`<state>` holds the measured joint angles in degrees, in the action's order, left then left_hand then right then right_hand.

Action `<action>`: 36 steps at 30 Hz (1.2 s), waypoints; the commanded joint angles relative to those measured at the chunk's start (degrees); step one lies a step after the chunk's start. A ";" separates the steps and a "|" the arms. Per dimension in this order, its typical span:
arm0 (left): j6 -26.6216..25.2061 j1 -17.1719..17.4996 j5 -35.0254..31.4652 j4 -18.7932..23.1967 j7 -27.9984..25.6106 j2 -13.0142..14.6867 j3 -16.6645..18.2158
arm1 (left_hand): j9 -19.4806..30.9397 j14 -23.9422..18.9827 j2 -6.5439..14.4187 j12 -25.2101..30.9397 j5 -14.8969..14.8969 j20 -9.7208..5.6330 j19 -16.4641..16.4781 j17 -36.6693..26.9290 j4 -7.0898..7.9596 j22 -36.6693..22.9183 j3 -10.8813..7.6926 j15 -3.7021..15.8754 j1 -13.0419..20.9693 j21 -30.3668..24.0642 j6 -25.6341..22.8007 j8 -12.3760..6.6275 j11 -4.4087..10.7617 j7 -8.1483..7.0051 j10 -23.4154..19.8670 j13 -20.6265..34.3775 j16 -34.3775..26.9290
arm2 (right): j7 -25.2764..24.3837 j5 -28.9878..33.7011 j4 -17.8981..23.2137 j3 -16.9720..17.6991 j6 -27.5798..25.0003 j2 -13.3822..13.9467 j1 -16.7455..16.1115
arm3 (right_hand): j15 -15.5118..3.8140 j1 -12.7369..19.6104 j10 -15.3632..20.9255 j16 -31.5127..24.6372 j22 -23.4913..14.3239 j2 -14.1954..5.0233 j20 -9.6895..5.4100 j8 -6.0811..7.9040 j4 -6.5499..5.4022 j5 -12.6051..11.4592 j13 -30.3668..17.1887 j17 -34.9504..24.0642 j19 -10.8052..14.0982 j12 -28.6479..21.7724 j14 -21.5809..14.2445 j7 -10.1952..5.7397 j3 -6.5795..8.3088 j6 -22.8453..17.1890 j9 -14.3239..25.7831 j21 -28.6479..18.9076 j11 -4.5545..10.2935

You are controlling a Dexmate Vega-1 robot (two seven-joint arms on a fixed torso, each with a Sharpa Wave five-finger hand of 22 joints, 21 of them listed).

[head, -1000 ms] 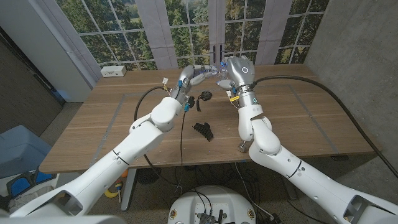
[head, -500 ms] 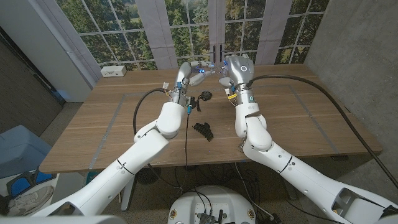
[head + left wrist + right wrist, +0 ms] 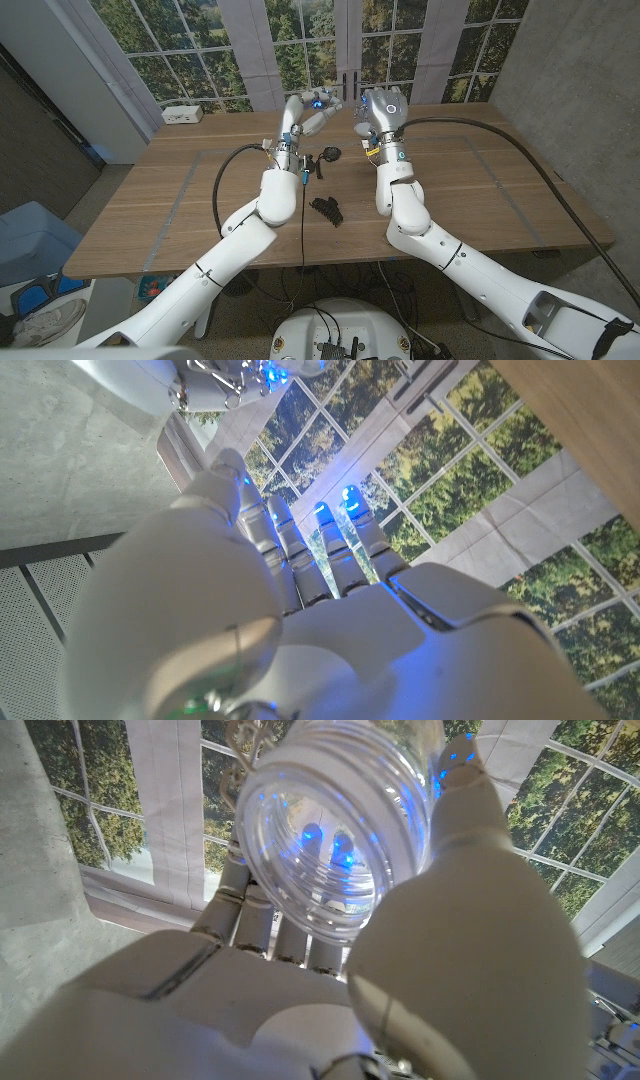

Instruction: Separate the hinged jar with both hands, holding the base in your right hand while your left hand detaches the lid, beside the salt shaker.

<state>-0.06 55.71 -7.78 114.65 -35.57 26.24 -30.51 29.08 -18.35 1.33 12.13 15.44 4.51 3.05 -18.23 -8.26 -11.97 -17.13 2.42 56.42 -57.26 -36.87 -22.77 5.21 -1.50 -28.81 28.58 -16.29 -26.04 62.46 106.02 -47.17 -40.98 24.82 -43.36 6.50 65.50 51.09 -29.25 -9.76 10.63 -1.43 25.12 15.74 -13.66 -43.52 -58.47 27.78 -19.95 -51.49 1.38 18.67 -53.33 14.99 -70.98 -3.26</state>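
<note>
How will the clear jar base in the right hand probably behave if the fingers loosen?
The jar base looks like smooth clear glass or plastic, so probably slippery and possibly breakable. It appears empty, so likely light. Being round, it may roll if the right hand drops it onto the table.

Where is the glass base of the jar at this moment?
The jar base is gripped in the right hand, raised over the table's far side opposite the left hand.

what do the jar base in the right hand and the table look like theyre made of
Jar base: looks like clear glass or hard clear plastic; windows and the right hand's fingers show through it, and the moulded neck rings are glossy. Table: wood or wood-look laminate, matte, with plank seams and grain.
</note>
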 commanded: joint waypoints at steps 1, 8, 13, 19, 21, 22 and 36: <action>-1.30 0.46 -9.00 -1.34 -2.72 -0.79 -0.18 | -2.61 5.55 -1.64 -1.81 -1.30 1.56 -4.32 -0.16 0.23 0.36 2.04 -2.06 -4.11 0.67 21.44 7.64 -4.40 3.23 13.24 0.20 1.91 | -0.35 -1.89 0.22 -0.38 0.20 0.71 0.54 | -19.62 11.60 9.07 -1.10 -0.25 -13.28 -9.47 0.16 -6.13 -0.19 -0.43 -11.00 -1.58 -0.02 -13.82 -4.34 6.66 -4.37 0.31 -0.16 8.82; -1.03 0.42 -8.44 -0.91 0.30 0.74 0.39 | -7.37 10.81 -3.02 -2.04 -3.05 2.56 -8.63 1.08 0.83 0.96 4.01 -4.12 -9.87 3.08 32.04 12.25 -7.58 3.09 23.34 -1.71 3.95 | 0.29 -2.00 0.86 -0.75 0.11 1.20 0.66 | -19.62 11.60 9.02 -1.10 -0.25 -13.28 -9.44 0.14 -6.14 -0.06 -0.52 -10.99 -1.63 0.10 -13.78 -4.32 6.68 -4.48 0.27 -0.18 8.81; 1.72 -0.30 -7.68 -1.89 2.67 2.63 1.14 | -9.05 12.78 -3.28 -2.16 -3.65 1.67 -7.95 1.62 1.46 1.20 4.76 -4.02 -12.62 3.46 34.62 12.76 -7.76 1.67 26.71 -2.74 4.49 | 2.13 -1.63 1.55 -1.15 -0.34 1.57 0.98 | -19.63 11.62 8.99 -1.10 -0.25 -13.27 -9.46 0.10 -6.13 0.01 -0.63 -10.99 -1.69 0.15 -13.74 -4.38 6.69 -4.36 0.31 -0.18 8.86; 5.91 -1.51 -5.49 -4.61 5.73 4.54 2.50 | -12.23 15.04 -2.21 -1.41 -4.56 2.16 -9.17 2.48 3.73 1.54 6.01 -3.14 -19.27 5.25 35.72 12.44 -5.97 -2.84 27.88 -5.04 4.77 | 5.56 -2.38 2.70 -1.14 0.17 2.25 1.63 | -19.63 11.62 8.98 -1.08 -0.25 -13.29 -9.44 0.04 -6.13 0.08 -0.74 -10.99 -1.72 0.20 -13.68 -4.42 6.72 -4.23 0.33 -0.20 8.95; 8.48 -1.86 -3.49 -6.28 6.66 4.68 3.11 | -13.70 16.05 -1.81 -1.27 -4.80 2.46 -10.19 3.18 4.14 1.67 6.23 -2.56 -21.26 6.31 34.60 12.07 -4.92 -5.17 27.98 -6.30 5.02 | 6.48 -2.20 2.80 -1.25 0.02 2.35 1.89 | -19.62 11.61 8.91 -1.07 -0.25 -13.32 -9.44 0.00 -6.15 0.10 -0.72 -10.98 -1.74 0.29 -13.66 -4.51 6.73 -4.06 0.38 -0.20 9.02; 9.87 -2.13 -2.48 -7.21 7.31 4.84 3.37 | -14.78 17.18 -0.89 -1.36 -4.97 2.05 -10.94 3.69 4.75 1.74 6.24 -2.54 -22.96 7.11 33.96 12.00 -4.42 -6.12 28.45 -7.31 5.26 | 7.41 -2.62 3.16 -1.15 0.23 2.51 2.02 | -19.62 11.60 8.87 -1.07 -0.25 -13.33 -9.44 0.01 -6.16 0.11 -0.76 -10.98 -1.75 0.30 -13.65 -4.48 6.73 -4.10 0.38 -0.21 9.01; 25.14 -5.01 10.13 -19.20 16.44 3.84 5.48 | -19.33 28.84 9.59 -1.93 -3.41 -5.57 -17.61 7.79 13.24 2.27 2.56 2.42 -39.22 16.34 33.11 13.17 1.33 -10.97 34.93 -18.50 5.99 | 15.90 -1.52 4.34 -1.78 -0.52 3.47 4.49 | -19.64 11.44 8.69 -1.02 -0.25 -13.38 -9.44 -0.03 -6.23 0.20 -1.16 -10.97 -1.93 0.42 -13.48 -4.60 6.75 -3.79 0.62 -0.22 9.14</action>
<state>15.56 52.40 -5.14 102.73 -24.95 30.44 -26.59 9.59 9.45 10.70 10.42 11.47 -0.25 -9.92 -10.39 3.57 -9.58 -13.97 2.01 18.81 -41.71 -5.02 -9.92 6.05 -12.49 5.18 10.45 -10.37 -16.49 60.22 109.24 -48.46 -40.96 27.47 -40.62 6.46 65.50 50.86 -29.25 -9.77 10.63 -1.04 24.64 15.74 -13.20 -44.12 -58.47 27.38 -19.19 -51.46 1.06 18.67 -53.01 15.01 -71.19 -3.03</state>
